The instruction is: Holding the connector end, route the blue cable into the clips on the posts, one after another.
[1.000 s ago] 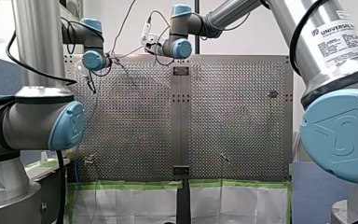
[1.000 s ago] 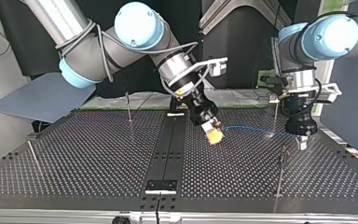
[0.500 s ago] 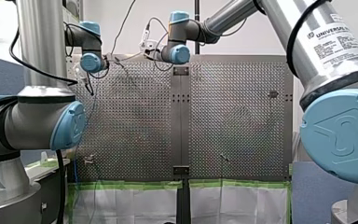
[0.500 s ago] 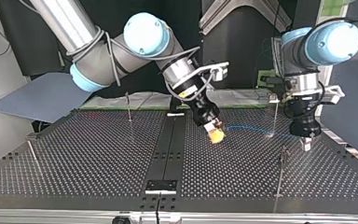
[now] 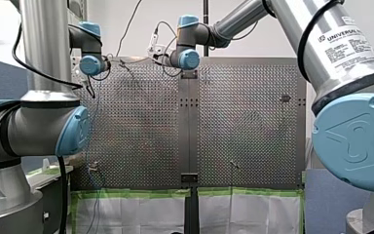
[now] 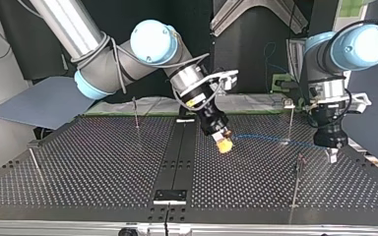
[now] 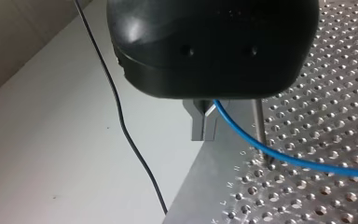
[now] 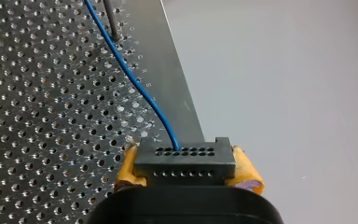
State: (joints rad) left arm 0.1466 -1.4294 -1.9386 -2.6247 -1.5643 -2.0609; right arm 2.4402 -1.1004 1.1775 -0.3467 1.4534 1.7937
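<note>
- Table (image 6: pixel 103 162), perforated, across the top view's lower half.
- My right claw (image 6: pixel 225 144), centre frame, pinching the black connector (image 8: pixel 185 161).
- My left claw (image 6: pixel 331 156), right of frame, pressed together on the blue cable (image 6: pixel 261 139).
- That cable, strung between both claws.

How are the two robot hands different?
My right gripper has yellow pads; my left gripper has grey metal fingers. My right gripper clamps the black connector; my left gripper pinches the blue cable itself. My right gripper tilts; my left gripper points straight down. Both are shut.
</note>
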